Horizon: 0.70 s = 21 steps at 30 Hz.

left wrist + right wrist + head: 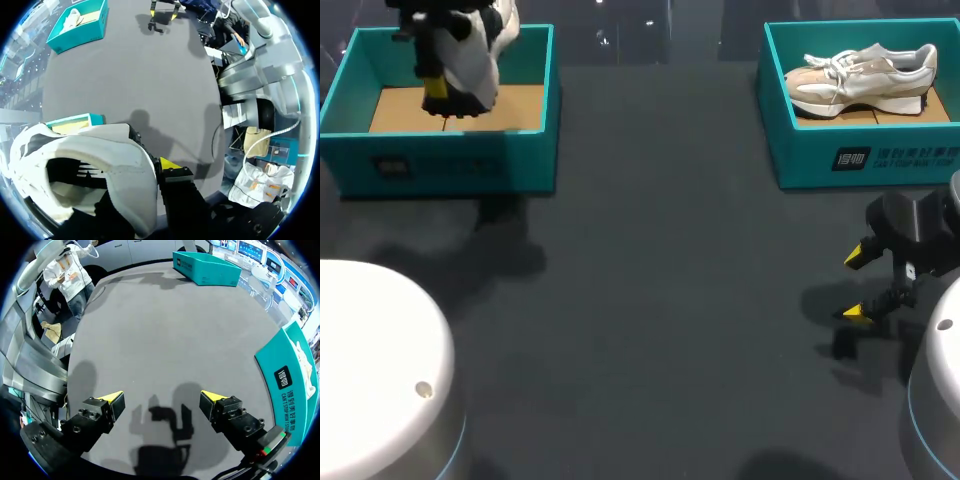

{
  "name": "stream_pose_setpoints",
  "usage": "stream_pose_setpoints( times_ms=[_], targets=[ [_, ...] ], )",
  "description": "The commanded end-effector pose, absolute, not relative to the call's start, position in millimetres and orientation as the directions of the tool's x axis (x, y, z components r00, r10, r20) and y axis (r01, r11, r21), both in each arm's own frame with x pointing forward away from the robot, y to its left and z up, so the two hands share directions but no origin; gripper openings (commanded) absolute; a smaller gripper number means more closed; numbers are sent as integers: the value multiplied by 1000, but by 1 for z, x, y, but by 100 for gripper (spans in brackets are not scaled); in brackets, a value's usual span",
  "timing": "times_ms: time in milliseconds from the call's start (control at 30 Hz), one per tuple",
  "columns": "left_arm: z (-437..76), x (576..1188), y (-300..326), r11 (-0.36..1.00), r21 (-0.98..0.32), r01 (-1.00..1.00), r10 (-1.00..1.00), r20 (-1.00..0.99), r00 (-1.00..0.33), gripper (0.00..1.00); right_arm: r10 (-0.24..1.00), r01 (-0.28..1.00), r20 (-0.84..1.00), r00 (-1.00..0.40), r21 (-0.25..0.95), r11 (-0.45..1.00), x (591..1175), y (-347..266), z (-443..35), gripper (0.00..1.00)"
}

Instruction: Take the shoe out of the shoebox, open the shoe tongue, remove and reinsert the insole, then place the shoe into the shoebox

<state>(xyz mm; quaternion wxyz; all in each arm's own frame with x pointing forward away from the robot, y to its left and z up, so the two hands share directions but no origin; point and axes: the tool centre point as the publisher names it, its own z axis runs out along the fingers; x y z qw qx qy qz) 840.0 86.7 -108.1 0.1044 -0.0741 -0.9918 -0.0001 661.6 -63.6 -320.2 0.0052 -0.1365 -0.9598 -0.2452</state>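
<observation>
- At 10 o'clock on the counter (660, 300), the left pincer (440, 92) is clamped on the white shoe (480, 50). One yellow tip sits outside the collar and the other finger is inside the opening.
- The shoe hangs over the left shoebox (440, 165), sole high above the teal walls.
- To do this well, I judge it should travel toward 5 o'clock. The grip should stay firm, since the shoe hangs from one edge.
- It should land sole-down with the tongue within the other arm's reach.
- The dark matte surface should hold the sole steady.
- At 2 o'clock, the right shoebox (810, 160) holds a second shoe (865, 78).
- At 4 o'clock, the right pincer (162, 401) hovers with fingers spread, holding nothing.
</observation>
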Motion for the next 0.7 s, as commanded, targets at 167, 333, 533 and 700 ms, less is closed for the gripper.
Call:
stream_pose_setpoints(
  times_ms=[167,333,533,700],
  targets=[
    [-100,882,155,989,-57,138,148,215,-965,0,261,265,75,-963,468,843,660,-64,-319,100],
    [-100,882,155,989,-57,138,148,215,-965,0,261,265,75,-963,468,843,660,-64,-319,100],
    [-101,886,158,987,-61,151,161,221,-962,0,261,265,75,-963,468,843,660,-64,-319,100],
    [-116,929,201,991,-15,131,131,235,-963,0,261,265,75,-963,468,843,660,-64,-319,100]
  ],
)
